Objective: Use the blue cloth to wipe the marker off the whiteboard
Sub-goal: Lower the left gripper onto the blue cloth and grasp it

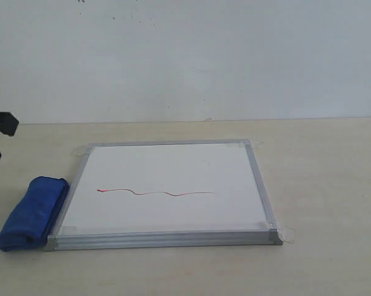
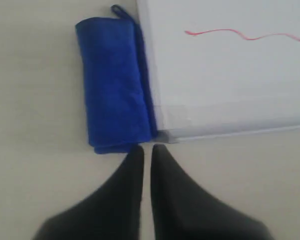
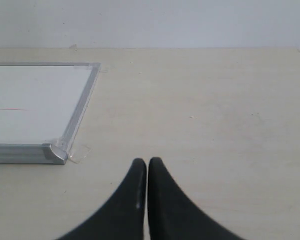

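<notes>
Matte table (image 1: 324, 185): framed whiteboard (image 1: 173, 169), rolled plush blue cloth (image 1: 34, 213); left tool (image 2: 147, 147), right tool (image 3: 147, 160) closed.

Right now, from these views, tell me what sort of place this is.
Likely a robot test bench: pale tabletop, blank white wall, a taped-down whiteboard and blue cloth laid out.

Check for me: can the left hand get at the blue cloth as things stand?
Probably yes. The left hand, shut, faces one end of the blue cloth; nothing covers the cloth or lies between. The cloth hugs the whiteboard edge, so open the hand first.
</notes>
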Controlling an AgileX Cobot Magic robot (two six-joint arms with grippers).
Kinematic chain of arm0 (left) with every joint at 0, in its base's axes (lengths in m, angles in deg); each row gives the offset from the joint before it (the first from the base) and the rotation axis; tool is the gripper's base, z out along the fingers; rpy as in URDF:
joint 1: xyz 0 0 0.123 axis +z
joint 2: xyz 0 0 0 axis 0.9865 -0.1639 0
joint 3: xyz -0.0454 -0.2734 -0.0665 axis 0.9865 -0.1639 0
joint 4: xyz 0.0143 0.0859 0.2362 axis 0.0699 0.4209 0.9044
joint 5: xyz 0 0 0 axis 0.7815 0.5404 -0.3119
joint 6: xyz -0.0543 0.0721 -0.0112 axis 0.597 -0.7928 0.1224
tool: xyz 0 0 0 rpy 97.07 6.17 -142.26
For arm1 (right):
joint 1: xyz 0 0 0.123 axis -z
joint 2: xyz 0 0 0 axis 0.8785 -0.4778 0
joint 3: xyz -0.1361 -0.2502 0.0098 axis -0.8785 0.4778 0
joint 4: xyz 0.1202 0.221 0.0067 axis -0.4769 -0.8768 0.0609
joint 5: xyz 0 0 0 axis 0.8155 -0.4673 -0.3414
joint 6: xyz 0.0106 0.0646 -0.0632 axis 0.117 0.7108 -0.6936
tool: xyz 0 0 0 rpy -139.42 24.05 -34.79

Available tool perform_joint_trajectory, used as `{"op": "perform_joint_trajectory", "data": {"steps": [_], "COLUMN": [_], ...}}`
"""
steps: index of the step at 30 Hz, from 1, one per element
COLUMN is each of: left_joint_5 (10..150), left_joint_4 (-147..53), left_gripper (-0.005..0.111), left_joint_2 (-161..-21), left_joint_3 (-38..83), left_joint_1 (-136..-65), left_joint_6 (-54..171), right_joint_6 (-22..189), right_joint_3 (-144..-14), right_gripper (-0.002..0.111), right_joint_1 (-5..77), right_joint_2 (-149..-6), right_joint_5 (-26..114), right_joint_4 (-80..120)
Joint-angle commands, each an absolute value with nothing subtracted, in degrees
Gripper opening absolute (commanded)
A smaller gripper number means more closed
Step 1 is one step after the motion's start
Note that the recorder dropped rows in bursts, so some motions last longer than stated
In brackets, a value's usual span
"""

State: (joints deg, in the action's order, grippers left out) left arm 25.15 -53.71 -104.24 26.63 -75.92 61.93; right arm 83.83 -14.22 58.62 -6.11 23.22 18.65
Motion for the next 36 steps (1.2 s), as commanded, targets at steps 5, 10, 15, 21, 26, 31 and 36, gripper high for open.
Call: {"op": "perform_joint_trajectory", "data": {"steps": [5,10,15,21,26,31,36], "left_joint_5": [36.3,37.8,38.9,43.7,44.8,46.4,47.0], "left_joint_4": [-48.7,-48.0,-47.0,-46.5,-47.5,-47.0,-47.0], "left_gripper": [0.050,0.075,0.077,0.077,0.077,0.077,0.077], "left_joint_2": [-114.5,-119.0,-123.6,-127.6,-130.7,-133.1,-134.3], "left_joint_3": [27.2,27.5,28.1,28.1,28.1,28.1,28.1], "left_joint_1": [-76.2,-76.2,-76.6,-76.6,-76.6,-76.6,-76.6], "left_joint_6": [65.5,64.1,61.9,61.9,61.9,61.9,61.9], "right_joint_6": [83.8,83.8,83.8,83.8,83.8,83.8,83.8], "right_joint_3": [-14.3,-14.3,-14.3,-14.3,-14.3,-14.3,-14.3], "right_gripper": [0.001,0.001,0.001,0.001,0.001,0.001,0.001], "right_joint_1": [58.9,58.9,58.9,58.9,58.9,58.9,58.9], "right_joint_2": [-5.8,-5.8,-5.8,-5.8,-5.8,-5.8,-5.8], "right_joint_5": [23.3,23.3,23.3,23.3,23.3,23.3,23.3], "right_joint_4": [18.9,18.9,18.9,18.9,18.9,18.9,18.9]}}
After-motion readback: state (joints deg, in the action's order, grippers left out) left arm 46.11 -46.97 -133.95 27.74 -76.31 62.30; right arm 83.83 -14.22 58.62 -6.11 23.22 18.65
